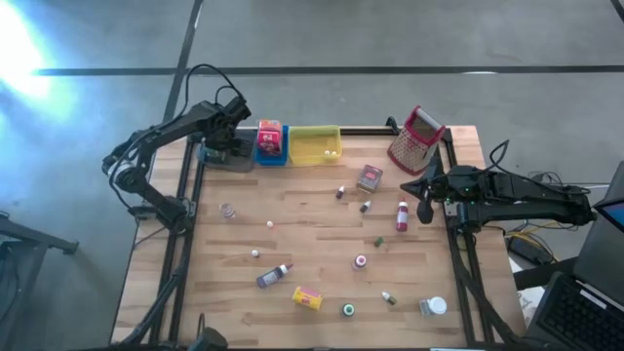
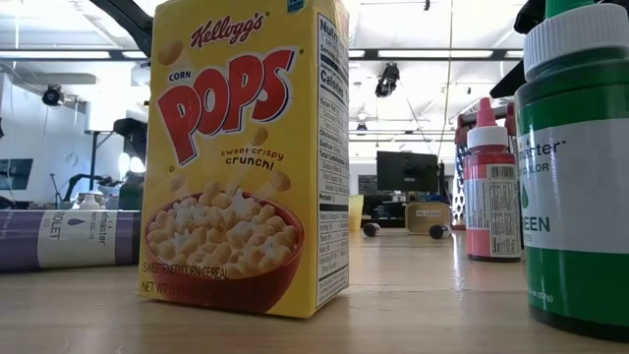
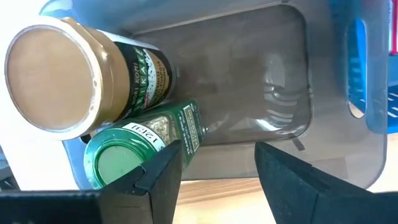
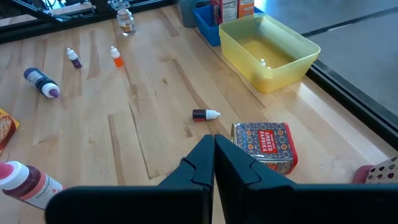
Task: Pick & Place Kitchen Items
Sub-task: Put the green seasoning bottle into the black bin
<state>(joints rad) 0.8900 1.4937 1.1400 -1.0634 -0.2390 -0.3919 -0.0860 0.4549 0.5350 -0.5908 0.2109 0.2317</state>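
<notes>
Left wrist view: green-capped jar (image 3: 146, 140) beside left hand (image 3: 217, 168), in grey tray (image 3: 273, 93).

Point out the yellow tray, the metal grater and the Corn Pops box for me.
yellow tray (image 1: 314, 157): high view, its near rim.
metal grater (image 1: 413, 146): high view, its metal face.
Corn Pops box (image 2: 232, 157): low view, its front panel.

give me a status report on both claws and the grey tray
Left claw open over grey tray; two jars inside, green-lidded, tan-lidded. Right claw shut, empty, beside patterned tin. Nothing blocking.
</notes>
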